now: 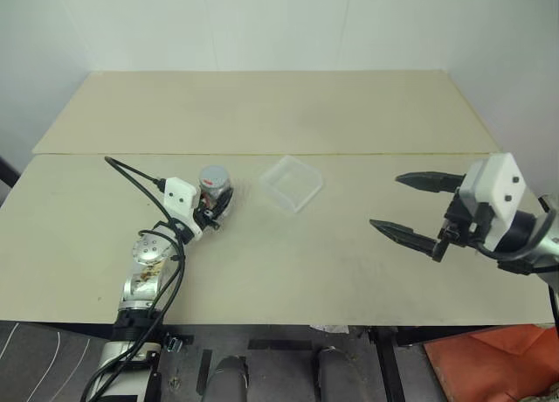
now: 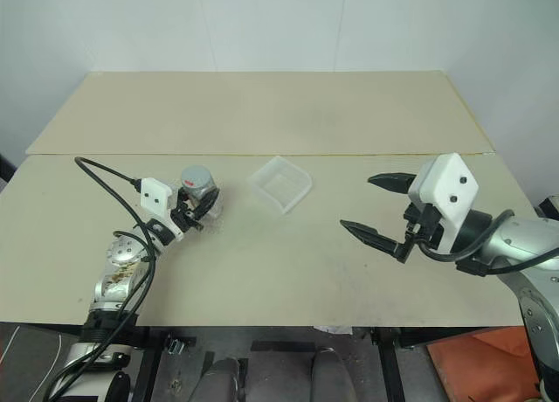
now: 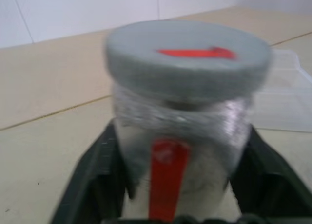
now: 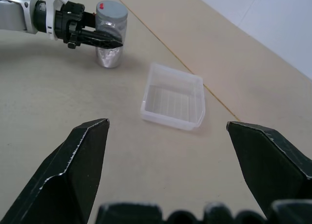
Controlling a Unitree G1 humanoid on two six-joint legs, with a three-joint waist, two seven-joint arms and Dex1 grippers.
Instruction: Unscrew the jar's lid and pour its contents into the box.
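Jar (image 1: 214, 189) stands upright on the table (image 1: 288, 114), left of centre, with the grey lid (image 3: 187, 56) on top; the lid carries a small red mark. Jar wall looks clear with a silvery sheen, and a red strip of label runs down its side. Contents cannot be made out through the wall. Left gripper (image 4: 100, 38) has its two black fingers clamped on the jar body below the lid, one finger on each side. Box (image 1: 292, 183) lies on the table just right of the jar, apart from it, open side up; nothing can be seen inside it. Right gripper (image 1: 417, 207) is well to the right of the box, above the table, fingers spread wide apart with nothing between them.
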